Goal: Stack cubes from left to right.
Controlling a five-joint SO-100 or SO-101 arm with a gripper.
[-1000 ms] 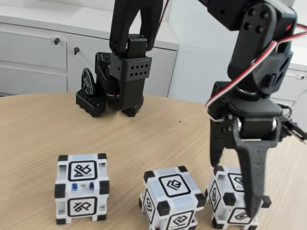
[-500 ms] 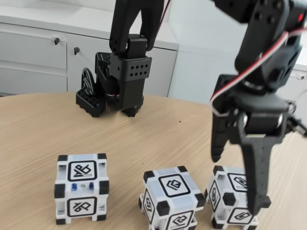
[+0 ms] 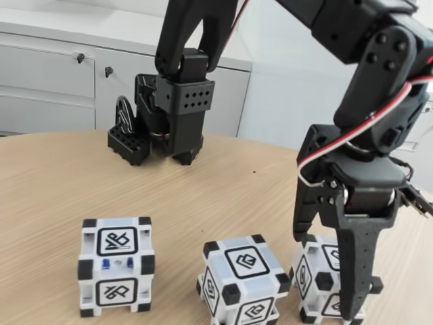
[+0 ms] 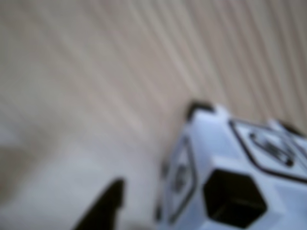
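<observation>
Gripper [image 3: 328, 271] spread wide, empty, straddling right cube [image 3: 323, 279]. Risk: front finger [image 3: 357, 271] clips cube edge on closing, skewing it into middle cube [image 3: 241, 282].

An office or lab room is suggested: a round wood-grain desk [image 3: 61, 176] is backed by low white cabinets [image 3: 47, 81] fitted with small dark locks [image 3: 80, 58], against a plain white wall [image 3: 284, 74].
</observation>
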